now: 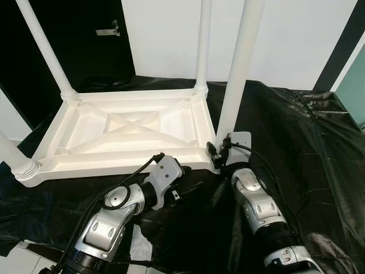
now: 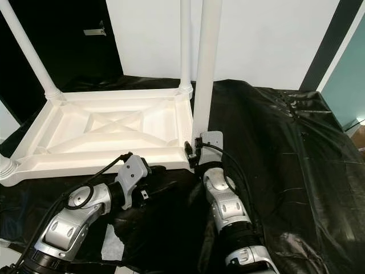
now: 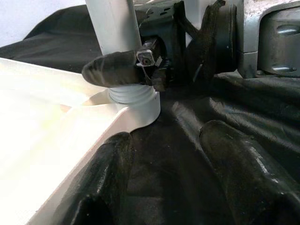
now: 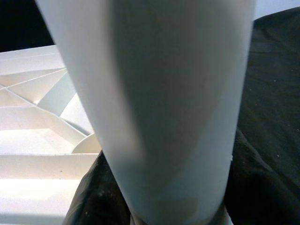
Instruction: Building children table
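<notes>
The near-right table leg (image 1: 236,74) stands upright in the corner socket of the upside-down white tabletop (image 1: 122,134), its long axis vertical. The right gripper (image 1: 219,149) is clenched around its base, just above the threaded collar. The left gripper (image 3: 168,173) hangs released just beside that corner (over the black sheet (image 2: 274,142)), so the right arm is placed to twist the leg.

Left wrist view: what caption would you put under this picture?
Right gripper holds the white table leg at the upside-down tabletop's corner.
</notes>
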You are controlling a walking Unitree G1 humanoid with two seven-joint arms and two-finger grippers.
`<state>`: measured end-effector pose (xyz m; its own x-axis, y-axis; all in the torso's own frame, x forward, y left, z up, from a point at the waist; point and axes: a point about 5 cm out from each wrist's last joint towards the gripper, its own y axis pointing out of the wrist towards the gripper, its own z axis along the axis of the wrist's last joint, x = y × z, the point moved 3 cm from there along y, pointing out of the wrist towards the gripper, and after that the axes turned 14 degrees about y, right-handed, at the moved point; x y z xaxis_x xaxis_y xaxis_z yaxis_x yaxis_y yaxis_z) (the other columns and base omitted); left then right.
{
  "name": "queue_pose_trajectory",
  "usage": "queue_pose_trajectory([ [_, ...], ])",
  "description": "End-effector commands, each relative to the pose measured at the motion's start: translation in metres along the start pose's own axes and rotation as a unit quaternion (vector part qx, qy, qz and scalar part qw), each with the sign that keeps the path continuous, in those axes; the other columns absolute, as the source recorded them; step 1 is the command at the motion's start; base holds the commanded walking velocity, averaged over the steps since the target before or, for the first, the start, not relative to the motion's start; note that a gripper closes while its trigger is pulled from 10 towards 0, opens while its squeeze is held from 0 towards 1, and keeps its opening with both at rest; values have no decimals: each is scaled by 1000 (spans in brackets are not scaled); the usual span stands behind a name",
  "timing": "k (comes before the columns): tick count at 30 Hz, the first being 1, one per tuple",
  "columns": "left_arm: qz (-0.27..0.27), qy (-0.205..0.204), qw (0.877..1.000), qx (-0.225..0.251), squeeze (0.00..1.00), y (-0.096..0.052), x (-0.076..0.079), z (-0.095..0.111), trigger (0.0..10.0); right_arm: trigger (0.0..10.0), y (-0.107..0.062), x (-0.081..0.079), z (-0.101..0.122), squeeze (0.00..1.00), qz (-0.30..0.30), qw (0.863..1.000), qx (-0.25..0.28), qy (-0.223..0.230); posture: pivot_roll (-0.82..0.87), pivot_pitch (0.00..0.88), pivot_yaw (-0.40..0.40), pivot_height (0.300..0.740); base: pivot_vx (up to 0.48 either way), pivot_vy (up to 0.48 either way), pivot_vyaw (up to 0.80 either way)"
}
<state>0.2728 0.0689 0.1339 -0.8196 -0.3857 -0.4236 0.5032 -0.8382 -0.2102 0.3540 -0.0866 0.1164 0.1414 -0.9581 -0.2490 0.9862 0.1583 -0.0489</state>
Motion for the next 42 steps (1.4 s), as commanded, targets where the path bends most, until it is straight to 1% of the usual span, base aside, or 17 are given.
queue_pose_trajectory([
  [1,4,4,1000,-2,0,-2,0,0,10000,10000,-4,4,-18,0,-15,999,-37,8,33,0,-31,740,0,0,0],
  [4,5,4,1000,-5,0,-4,1,-2,10000,10000,-4,3,-15,0,-15,999,-32,10,41,0,-38,740,0,0,0],
  [5,6,5,1000,-6,0,-3,0,-1,10000,10000,-5,2,-13,1000,-11,1000,-28,9,42,0,-37,740,0,0,0],
  [11,6,5,1000,-5,0,-2,0,-1,10000,10000,-6,0,-9,1000,3,1000,-17,1,39,0,-36,740,0,0,0],
  [12,6,5,1000,-5,0,-2,0,0,10000,10000,-7,1,-8,1000,6,1000,-18,10,36,0,-35,740,0,0,0],
  [16,3,5,1000,-5,0,-1,2,0,10000,10000,-11,4,-3,1000,28,1000,-11,5,28,0,-33,740,0,0,0],
  [20,-3,3,1000,-4,0,0,5,0,10000,10000,-27,15,9,1000,114,994,-2,-3,19,0,-36,740,0,0,0],
  [22,-3,2,1000,-4,0,0,6,0,10000,10000,-30,17,9,1000,133,991,-10,-7,17,0,-35,740,0,0,0],
  [23,-4,2,1000,-3,0,0,7,0,10000,10000,-32,17,8,871,150,988,-16,-11,17,0,-34,740,0,0,0],
  [24,-4,2,1000,-3,0,0,7,0,10000,10000,-32,17,8,871,150,988,-16,-11,17,0,-34,740,0,0,0],
  [25,-4,1,1000,-3,0,0,7,0,10000,10000,-34,18,8,0,165,986,-19,-19,17,0,-34,740,0,0,0],
  [28,-5,-1,1000,-4,0,0,9,0,10000,10000,-37,24,9,0,195,980,-31,-32,20,0,-37,740,0,0,0],
  [32,-2,-1,1000,-5,0,-1,7,-1,10000,10000,-34,29,13,0,232,970,-41,-62,20,0,-37,740,0,0,0],
  [34,-2,-1,1000,-5,0,-1,6,-1,10000,10000,-29,29,12,0,260,960,-57,-82,22,0,-39,740,0,0,0],
  [35,-2,-1,1000,-5,0,-1,6,-1,10000,10000,-29,29,12,0,260,960,-57,-82,22,0,-39,740,0,0,0],
  [39,1,0,1000,-4,0,-1,4,-1,10000,10000,-16,24,12,0,294,946,-81,-111,28,0,-44,740,0,0,0],
  [42,2,1,1000,-5,0,-1,3,-1,10000,10000,-9,18,14,0,302,943,-81,-113,32,0,-46,740,0,0,0],
])
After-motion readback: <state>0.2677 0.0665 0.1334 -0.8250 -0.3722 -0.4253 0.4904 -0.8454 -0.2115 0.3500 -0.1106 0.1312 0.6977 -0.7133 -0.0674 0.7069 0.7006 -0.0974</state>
